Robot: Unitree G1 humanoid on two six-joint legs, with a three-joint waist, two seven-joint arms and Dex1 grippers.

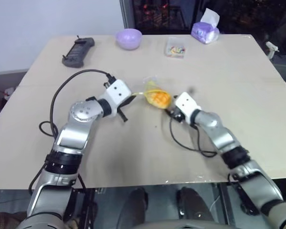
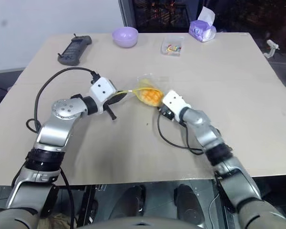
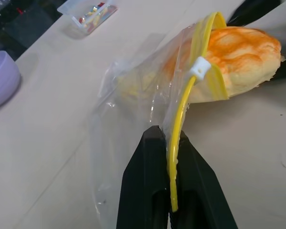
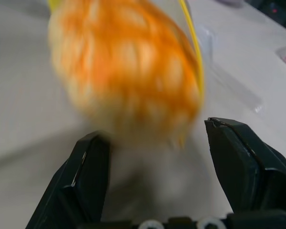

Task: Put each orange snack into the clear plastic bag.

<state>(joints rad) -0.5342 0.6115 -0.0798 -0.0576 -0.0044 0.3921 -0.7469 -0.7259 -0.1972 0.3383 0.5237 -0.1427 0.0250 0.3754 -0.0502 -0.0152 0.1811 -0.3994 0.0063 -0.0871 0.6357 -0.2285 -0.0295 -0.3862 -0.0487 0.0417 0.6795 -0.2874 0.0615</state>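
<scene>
The orange snack, a domed orange-yellow bun with a grid pattern, sits halfway inside the mouth of the clear plastic bag, raised a little above the middle of the table. My left gripper is shut on the bag's yellow seal strip and holds the mouth up from the left. From the right, my right gripper has its fingers part open around the bun's outer end, not yet gripping it. In the left eye view the bun lies between the two grippers. The bun's inner half shows through the plastic.
At the table's far side stand a purple bowl, a small clear box of colourful bits and a purple tissue pack. A black handset lies at the far left. A black cable trails on the table under the right arm.
</scene>
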